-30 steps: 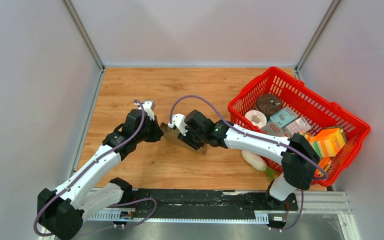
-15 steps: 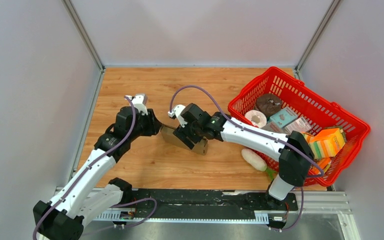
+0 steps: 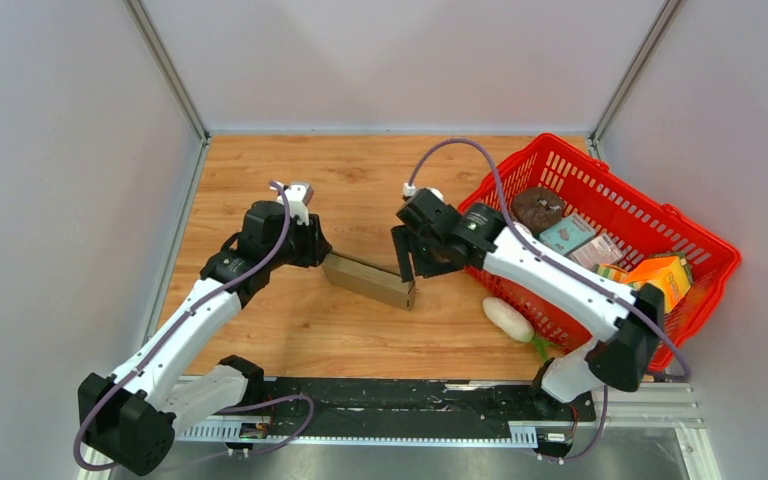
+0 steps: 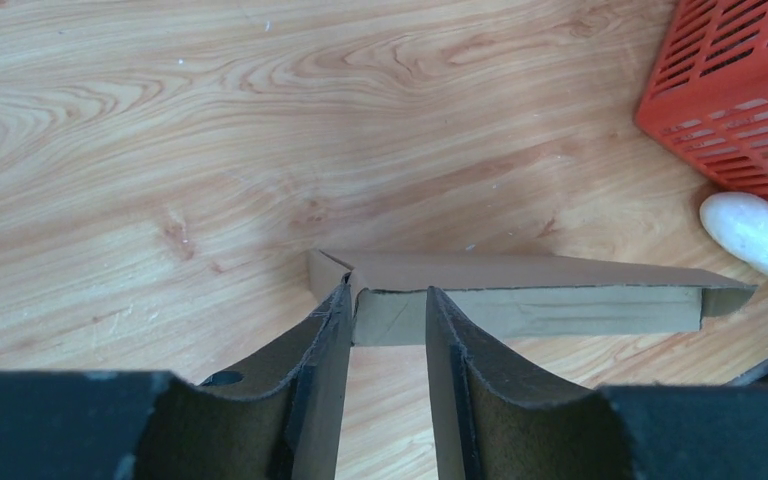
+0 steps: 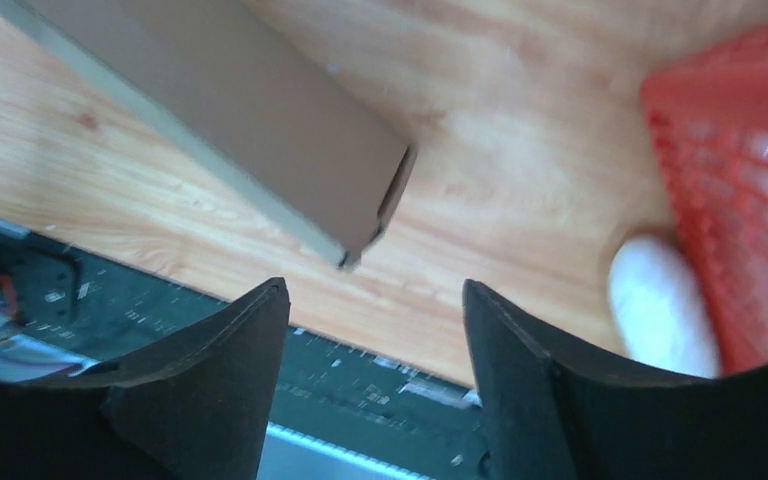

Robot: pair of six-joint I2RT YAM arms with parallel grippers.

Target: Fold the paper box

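Note:
The paper box (image 3: 368,280) is a flat, closed brown cardboard box lying on the wooden table. It also shows in the left wrist view (image 4: 520,290) and in the right wrist view (image 5: 230,130). My left gripper (image 3: 318,250) is at the box's left end. Its jaws stand a small way apart, and its tips (image 4: 387,290) are above the box with nothing between them. My right gripper (image 3: 405,265) hangs above and just behind the box's right end, wide open and empty (image 5: 375,285).
A red plastic basket (image 3: 560,145) full of groceries stands at the right, close behind my right arm. A white radish (image 3: 508,318) lies on the table beside the basket, right of the box. The black base rail (image 3: 390,395) runs along the near edge.
My right gripper has come off the middle of the box and moved up and to the right, now open. My left gripper stays at the box's left end. The box lies uncovered.

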